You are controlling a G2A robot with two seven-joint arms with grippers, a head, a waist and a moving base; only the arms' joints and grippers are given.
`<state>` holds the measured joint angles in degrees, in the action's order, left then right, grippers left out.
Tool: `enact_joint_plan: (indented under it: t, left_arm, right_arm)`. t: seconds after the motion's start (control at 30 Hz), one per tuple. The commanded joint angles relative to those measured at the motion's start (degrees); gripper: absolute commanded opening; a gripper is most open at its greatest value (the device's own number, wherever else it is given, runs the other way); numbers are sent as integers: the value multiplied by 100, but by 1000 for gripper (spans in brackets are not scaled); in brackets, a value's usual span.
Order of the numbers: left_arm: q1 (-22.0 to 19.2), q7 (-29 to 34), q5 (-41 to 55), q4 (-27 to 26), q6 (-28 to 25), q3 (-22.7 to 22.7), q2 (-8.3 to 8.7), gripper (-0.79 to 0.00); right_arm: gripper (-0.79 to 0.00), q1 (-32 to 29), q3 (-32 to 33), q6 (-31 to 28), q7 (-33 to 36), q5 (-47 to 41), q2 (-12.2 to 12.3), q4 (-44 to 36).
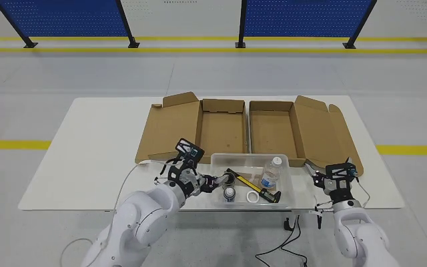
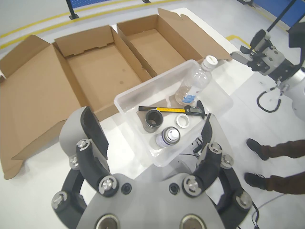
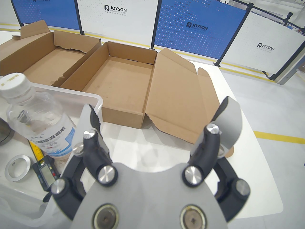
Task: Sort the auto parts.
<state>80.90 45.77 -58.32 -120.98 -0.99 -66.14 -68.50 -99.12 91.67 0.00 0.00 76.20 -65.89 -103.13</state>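
Left claw (image 2: 147,115) — spread wide, empty — hangs beside the clear bin (image 2: 143,89), black sleeve (image 2: 153,121) just inside.

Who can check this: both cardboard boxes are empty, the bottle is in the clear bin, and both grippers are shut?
Wrong on the grippers: the wrist views show the left gripper and the right gripper wide open. The left cardboard box and the right cardboard box are empty, and the bottle is in the clear bin.
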Motion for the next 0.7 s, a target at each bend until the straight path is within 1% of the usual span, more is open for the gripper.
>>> enact_joint_plan:
  t: [0.0,0.13,0.2,0.27,0.33,0.43,0.5,0.57,0.6,0.63,0.67]
  left_arm:
    - [-74,61,-53,97,74,200,-23,0]
    - [-214,106,-192,285,127,565,-69,0]
    - [-275,120,-309,381,103,764,-92,-68]
    - [-337,119,-450,500,100,938,-114,-52]
    - [-399,68,-618,641,110,1097,-137,-12]
    - [-492,31,-735,826,178,1280,-177,-25]
    - [-555,-23,-762,951,253,1362,-206,-52]
    - [-618,-113,-795,1102,386,1415,-237,-114]
    - [-655,-118,-792,1176,425,1441,-252,-157]
    - [-696,-128,-813,1235,449,1462,-264,-169]
    - [-727,-139,-829,1289,470,1480,-275,-206]
  right_arm:
    - [0,0,0,0,0,0,0,0]
    - [0,0,0,0,0,0,0,0]
    - [0,0,0,0,0,0,0,0]
    - [0,0,0,0,0,0,0,0]
    - [0,0,0,0,0,0,0,0]
    - [0,0,0,0,0,0,0,0]
    - [0,0,0,0,0,0,0,0]
    - [0,0,0,0,0,0,0,0]
    - [0,0,0,0,0,0,0,0]
    - [0,0,0,0,0,0,0,0]
    - [0,0,0,0,0,0,0,0]
